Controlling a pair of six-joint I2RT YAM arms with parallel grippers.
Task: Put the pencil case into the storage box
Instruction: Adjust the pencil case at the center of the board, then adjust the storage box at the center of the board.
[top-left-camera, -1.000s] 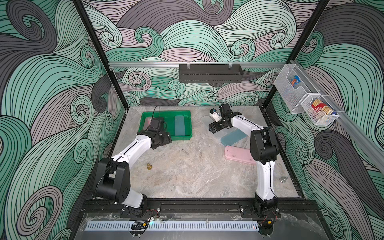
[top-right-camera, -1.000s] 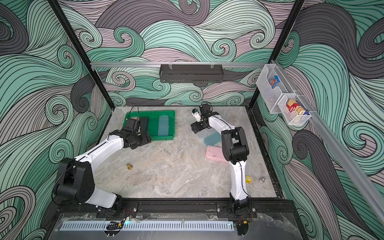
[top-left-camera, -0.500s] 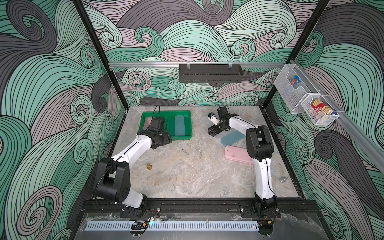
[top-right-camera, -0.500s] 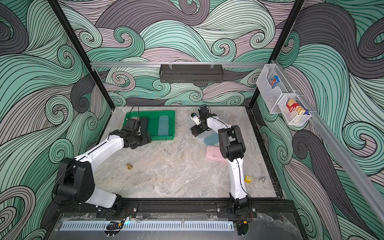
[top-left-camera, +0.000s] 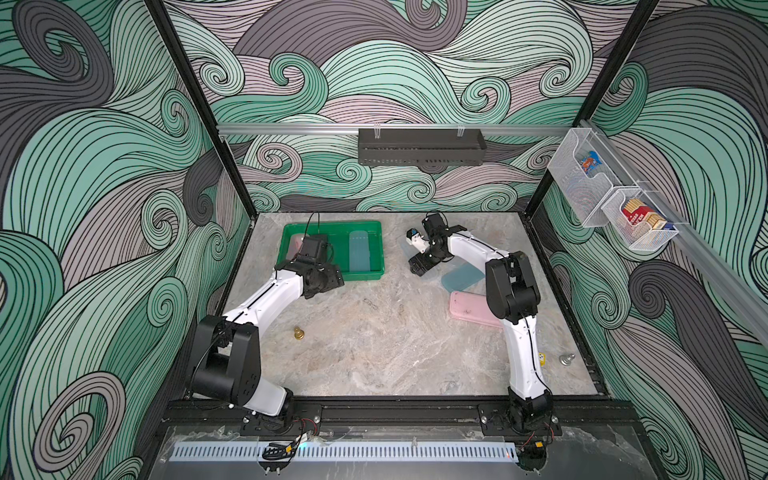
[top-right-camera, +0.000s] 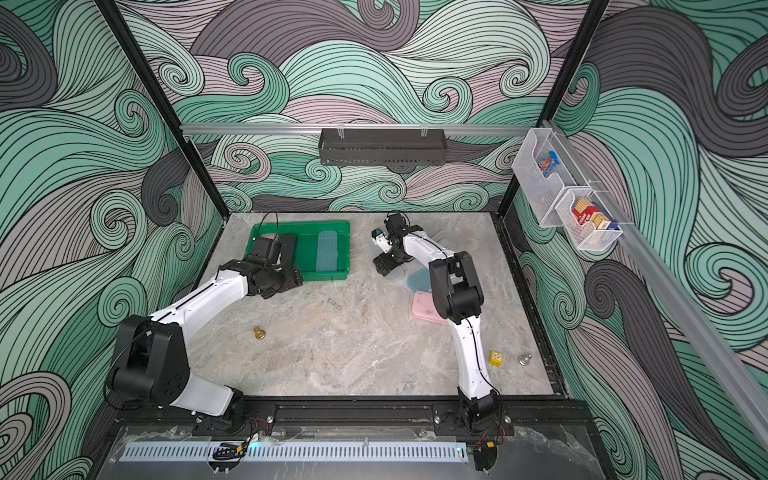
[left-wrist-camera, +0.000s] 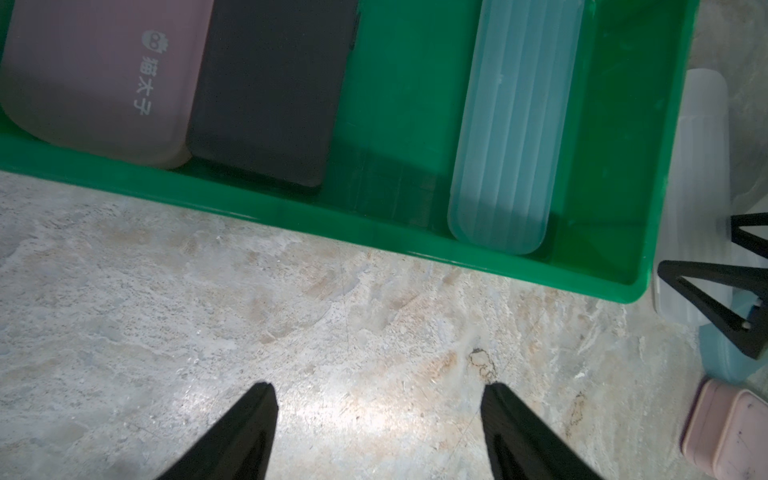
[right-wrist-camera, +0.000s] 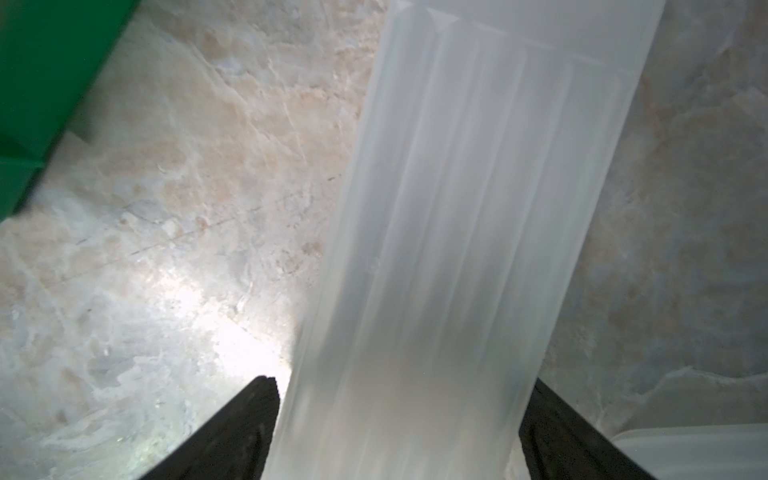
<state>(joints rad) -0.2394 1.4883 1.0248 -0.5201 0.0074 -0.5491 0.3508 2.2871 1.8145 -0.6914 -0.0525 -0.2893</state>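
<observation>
The green storage box (top-left-camera: 361, 276) (left-wrist-camera: 291, 216) stands at the back left and holds a pink case (left-wrist-camera: 95, 75), a black case (left-wrist-camera: 270, 91) and a pale blue case (top-left-camera: 359, 251). A frosted white pencil case (right-wrist-camera: 478, 166) (left-wrist-camera: 702, 145) lies flat on the table just right of the box. My right gripper (right-wrist-camera: 403, 380) (top-left-camera: 417, 268) straddles its near end. One finger touches a long side and a thin slit of light shows at the other. My left gripper (left-wrist-camera: 378, 390) (top-left-camera: 332, 280) hangs open and empty over bare table in front of the box.
A teal case (top-left-camera: 463, 278) and a pink case (top-left-camera: 469, 309) lie on the table under the right arm. A brass piece (top-left-camera: 298, 332), a yellow die (top-right-camera: 496, 358) and a silver piece (top-left-camera: 566, 359) sit nearer the front. A black trough (top-left-camera: 419, 151) hangs on the back wall.
The right arm's elbow has swung in and the gripper has settled lower over the white case. The left arm has not moved.
</observation>
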